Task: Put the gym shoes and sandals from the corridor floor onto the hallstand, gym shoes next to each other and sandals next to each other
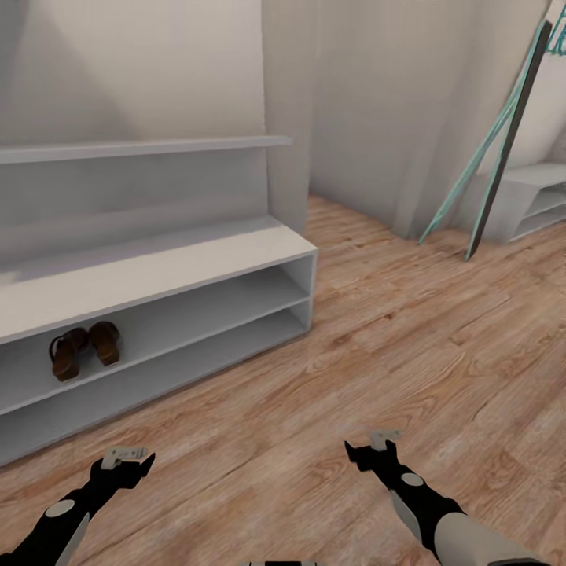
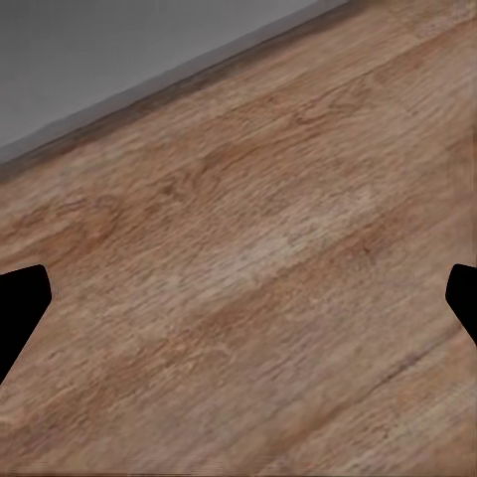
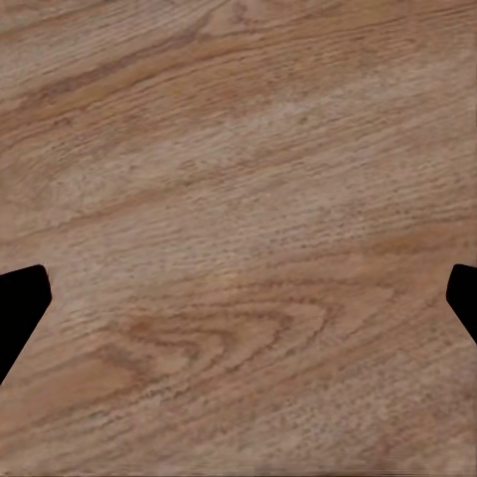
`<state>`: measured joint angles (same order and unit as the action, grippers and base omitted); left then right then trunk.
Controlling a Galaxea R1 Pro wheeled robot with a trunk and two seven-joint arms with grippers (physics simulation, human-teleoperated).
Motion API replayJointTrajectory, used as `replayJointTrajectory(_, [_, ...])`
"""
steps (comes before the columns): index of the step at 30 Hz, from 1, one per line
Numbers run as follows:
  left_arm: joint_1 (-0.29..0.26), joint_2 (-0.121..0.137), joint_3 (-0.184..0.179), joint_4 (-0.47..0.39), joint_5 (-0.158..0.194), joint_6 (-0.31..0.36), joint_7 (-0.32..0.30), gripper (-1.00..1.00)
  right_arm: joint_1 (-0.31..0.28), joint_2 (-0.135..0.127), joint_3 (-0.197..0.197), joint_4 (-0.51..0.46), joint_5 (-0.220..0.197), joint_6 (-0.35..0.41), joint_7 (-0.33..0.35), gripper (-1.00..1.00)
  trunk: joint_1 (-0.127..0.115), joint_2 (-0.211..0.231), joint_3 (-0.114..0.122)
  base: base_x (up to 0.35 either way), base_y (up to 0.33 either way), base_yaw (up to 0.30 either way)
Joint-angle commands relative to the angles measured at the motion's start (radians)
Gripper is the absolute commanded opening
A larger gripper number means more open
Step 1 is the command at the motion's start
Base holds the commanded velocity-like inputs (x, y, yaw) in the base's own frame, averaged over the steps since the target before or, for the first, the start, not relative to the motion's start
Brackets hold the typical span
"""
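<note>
We see the corridor floor (image 1: 377, 354) first: light-brown wood planks running from under our arms out to the far walls, bare across the whole middle and right of the head view, so there is wide open room there. The hallstand (image 1: 157, 271) comes next, a light-grey unit against the left wall; its front edge runs diagonally away from us and ends at a square corner near the middle of the view, with a higher wall shelf (image 1: 141, 148) above it. Beyond that corner a wall (image 1: 287, 102) juts forward, and the floor continues past it into a recess. At the far right stands a second low white unit (image 1: 531, 200), with a dark board and teal rods (image 1: 503, 134) leaning on the wall beside it.

The sandals (image 1: 85, 348) lie on the hallstand's upper open shelf, towards its left part, side by side and touching or nearly so. Their long axes run front to back on the shelf, slightly splayed; we cannot tell which end is the toe.

Our left end effector (image 1: 130, 460) hovers low over the floor just in front of the hallstand's base, its fingers (image 2: 20, 308) spread wide with only planks between them. Our right end effector (image 1: 376, 446) hovers over bare floor well clear of the rack, likewise released and holding nothing, fingers (image 3: 20, 308) far apart.
</note>
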<state>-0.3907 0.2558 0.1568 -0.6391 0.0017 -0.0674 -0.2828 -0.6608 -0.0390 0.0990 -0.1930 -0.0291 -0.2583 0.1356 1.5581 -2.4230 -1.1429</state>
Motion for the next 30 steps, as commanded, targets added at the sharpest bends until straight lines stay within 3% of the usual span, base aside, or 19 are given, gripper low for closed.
replayJointTrajectory(1, [0.0, -0.001, 0.004, 0.006, 0.0, -0.003, 0.001, 1.0, 0.001, -0.007, 0.007, 0.004, -0.003, -0.005, 0.02, 1.0, -0.004, 0.007, 0.002, 0.0, 0.0, -0.05])
replayJointTrajectory(5, [0.0, -0.001, 0.004, 0.038, 0.0, -0.007, 0.026, 1.0, 0.013, -0.039, 0.007, 0.022, -0.005, -0.009, 0.097, 1.0, -0.019, 0.035, 0.015, 0.0, 0.0, -0.029])
replayJointTrajectory(12, [0.0, -0.007, 0.002, 0.072, 0.002, -0.054, 0.039, 1.0, 0.043, -0.076, 0.007, 0.054, -0.008, -0.053, 0.141, 1.0, -0.046, 0.084, 0.037, 0.0, 0.0, -0.009])
replayJointTrajectory(16, [-0.001, -0.02, 0.001, 0.085, -0.003, -0.066, 0.041, 1.0, 0.065, -0.08, 0.007, 0.06, -0.008, -0.103, 0.144, 1.0, -0.062, 0.112, 0.049, 0.0, 0.0, -0.002])
replayJointTrajectory(17, [-0.003, -0.048, -0.002, 0.097, -0.008, -0.075, 0.059, 1.0, 0.094, -0.08, 0.006, 0.065, -0.009, -0.166, 0.142, 1.0, -0.065, 0.119, 0.053, 0.0, 0.0, 0.0])
replayJointTrajectory(30, [-0.003, -0.066, -0.005, 0.103, -0.007, -0.08, 0.103, 1.0, 0.114, -0.08, 0.002, 0.067, -0.011, -0.198, 0.136, 1.0, -0.115, 0.21, 0.093, 0.0, 0.0, 0.0])
